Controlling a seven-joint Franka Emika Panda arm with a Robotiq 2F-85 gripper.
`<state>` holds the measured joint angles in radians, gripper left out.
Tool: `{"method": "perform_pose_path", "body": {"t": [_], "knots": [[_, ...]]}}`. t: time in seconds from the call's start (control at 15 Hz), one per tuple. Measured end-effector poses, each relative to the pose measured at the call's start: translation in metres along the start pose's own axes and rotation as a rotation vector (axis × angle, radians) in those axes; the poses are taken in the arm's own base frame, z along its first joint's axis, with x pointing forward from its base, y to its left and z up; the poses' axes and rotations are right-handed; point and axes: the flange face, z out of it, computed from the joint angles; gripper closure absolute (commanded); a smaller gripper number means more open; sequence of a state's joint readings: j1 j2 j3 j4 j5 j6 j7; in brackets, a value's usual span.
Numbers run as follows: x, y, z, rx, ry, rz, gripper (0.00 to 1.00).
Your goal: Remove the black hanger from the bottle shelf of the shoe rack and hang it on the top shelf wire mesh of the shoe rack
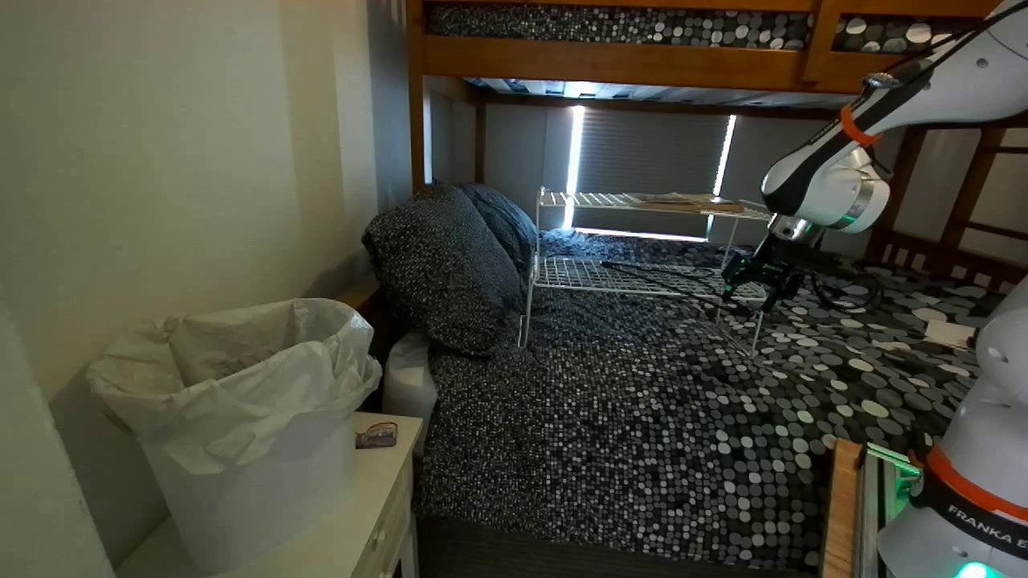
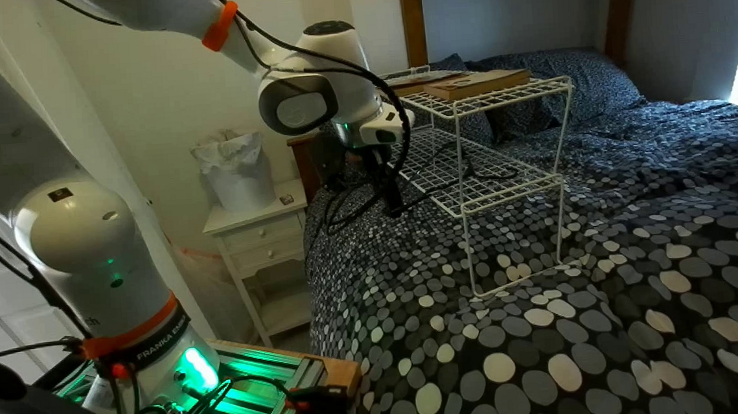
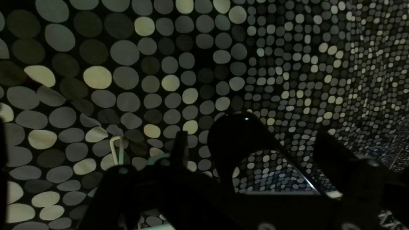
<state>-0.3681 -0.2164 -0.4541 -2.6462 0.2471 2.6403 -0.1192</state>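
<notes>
While your gripper (image 3: 252,137) stands spread near the black hanger (image 3: 235,135), a book (image 2: 478,84) occupies the top shelf wire mesh (image 2: 511,97), a pillow (image 1: 446,277) just beside the shoe rack (image 2: 460,161).

Scene had 1 shoe rack (image 2: 459,162), 2 tiers (image 1: 570,273), 1 black hanger (image 1: 620,266), 1 gripper (image 1: 748,299), 1 bin (image 1: 257,482), 1 nightstand (image 1: 373,474), 2 drawers (image 2: 279,229).

The arm (image 2: 160,14) rises, reaches across and bends down at the wrist (image 2: 309,101); the gripper (image 3: 252,140) points downward, its two fingers (image 3: 329,150) standing wide apart in the wrist view.
</notes>
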Motion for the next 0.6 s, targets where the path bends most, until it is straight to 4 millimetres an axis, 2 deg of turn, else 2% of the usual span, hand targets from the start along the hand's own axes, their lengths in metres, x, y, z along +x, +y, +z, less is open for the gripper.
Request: {"method": "perform_pose_path", "body": {"t": [0.6], "knots": [[0.006,0.043,0.013,0.109,0.031,0.067,0.0]]}}
